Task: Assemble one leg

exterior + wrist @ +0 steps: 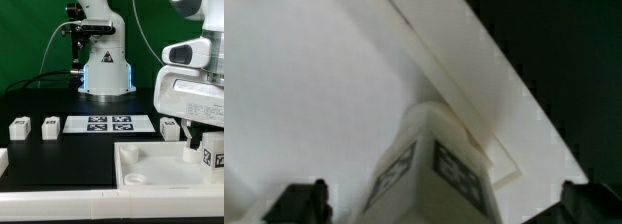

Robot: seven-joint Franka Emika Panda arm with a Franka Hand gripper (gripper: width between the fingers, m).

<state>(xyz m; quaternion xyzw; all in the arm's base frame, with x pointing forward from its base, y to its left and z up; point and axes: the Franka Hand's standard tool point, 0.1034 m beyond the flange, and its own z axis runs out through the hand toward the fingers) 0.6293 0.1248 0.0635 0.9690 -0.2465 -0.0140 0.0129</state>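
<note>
Over the slab (pixel 150 165) at the exterior view's right, hand (pixel 199 150) spread wide, pinching nothing. One leg (pixel 211 155) stands between its fingers on slab, probably seated at a socket. Three legs (pixel 19 128) wait on tabletop (pixel 60 160).

A tagged leg (pixel 432 170) stands on the white slab (pixel 313 90) between spread fingers (pixel 301 203).
</note>
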